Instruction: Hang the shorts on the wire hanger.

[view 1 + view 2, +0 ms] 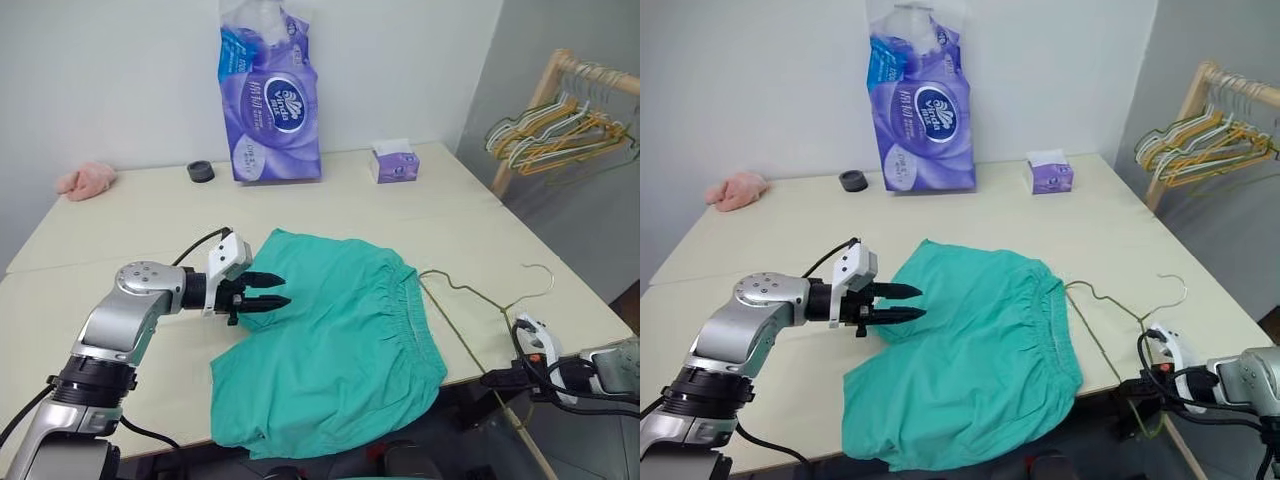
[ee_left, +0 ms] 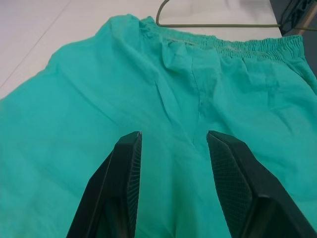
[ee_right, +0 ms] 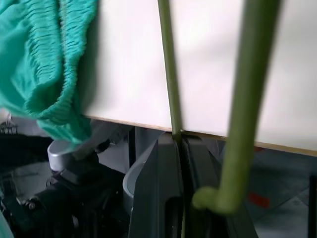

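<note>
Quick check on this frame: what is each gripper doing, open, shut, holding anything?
Left gripper: open, empty, poised over the shorts.
Right gripper: shut on the wire hanger at the table edge.

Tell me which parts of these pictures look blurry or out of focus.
Right wrist view: the wire hanger is soft, its nearest thick strand most blurred. Left wrist view: the shorts blur toward the near edge. Left eye view: the shorts throw a soft shadow on the table.
</note>
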